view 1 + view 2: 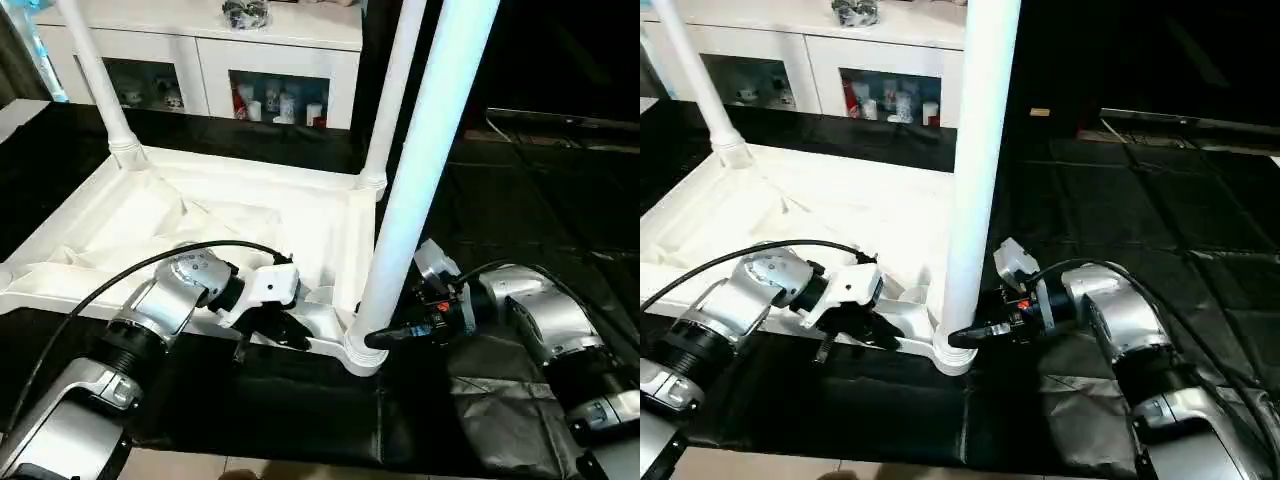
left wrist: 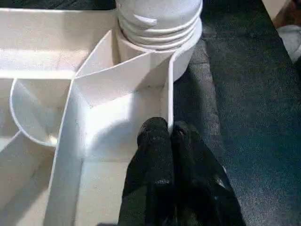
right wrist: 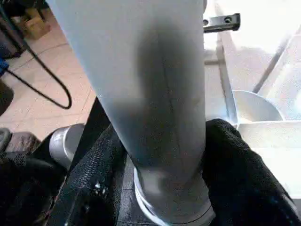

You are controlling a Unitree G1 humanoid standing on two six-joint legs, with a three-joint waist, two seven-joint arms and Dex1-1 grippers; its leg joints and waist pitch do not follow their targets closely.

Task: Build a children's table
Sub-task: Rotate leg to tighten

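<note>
The white table top point(image 1: 120, 215) lies upside down on a black mat, ribbed underside facing up. Three white legs stand in its corner sockets: one at the far left point(image 1: 95, 75), one at the far right point(image 1: 395, 90), and a thick near one point(image 1: 420, 180) at the front right corner. My left gripper point(image 2: 170, 132) is shut on the thin rim wall of the top, just beside that front socket. My right gripper point(image 3: 164, 141) reaches in from the right, its black fingers point(image 3: 235, 165) pressed on either side of the near leg's base just above the socket.
A white cabinet point(image 1: 210, 50) with glass doors stands behind the table top. Black mat point(image 1: 540, 190) covers the floor to the right. A black cable point(image 1: 120, 275) arcs over my left forearm. A strip of bare floor point(image 1: 250, 468) shows at the near edge.
</note>
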